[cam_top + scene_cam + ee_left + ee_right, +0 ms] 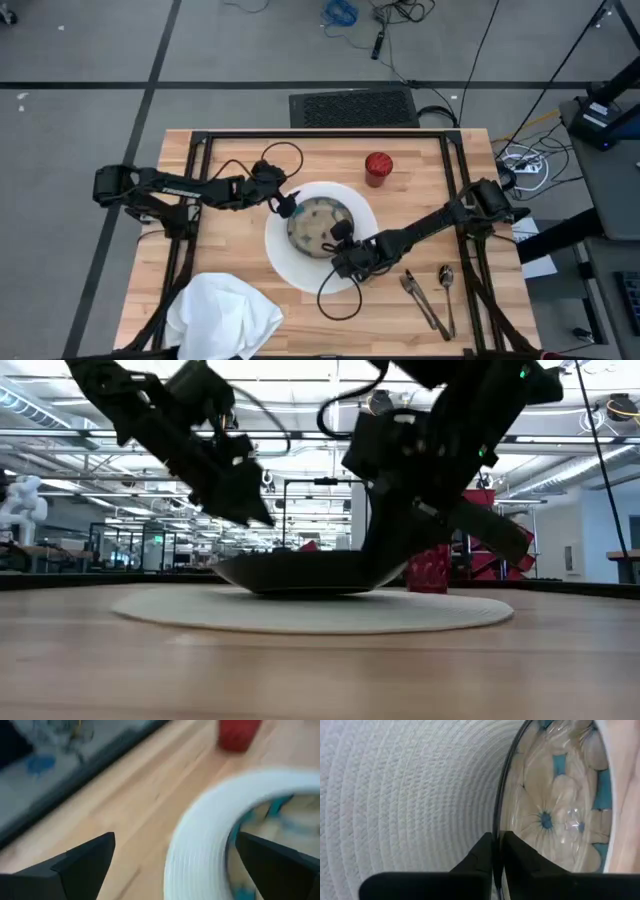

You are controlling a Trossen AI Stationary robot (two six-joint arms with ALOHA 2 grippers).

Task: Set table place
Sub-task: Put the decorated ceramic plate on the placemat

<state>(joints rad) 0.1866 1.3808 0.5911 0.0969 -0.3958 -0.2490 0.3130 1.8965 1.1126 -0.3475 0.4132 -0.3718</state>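
— On plate [300, 268] centre: bowl [318, 222], rim pinched between right gripper [343, 236] fingers. Left gripper [284, 205] wide, beside bowl.
— Lower level, release gently. Red cup [378, 168] beyond plate.

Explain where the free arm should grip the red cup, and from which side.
Grip the red cup across its sides, coming straight down from above. It stands upright and alone on the table, clear of the plate, so its round wall is free all around.
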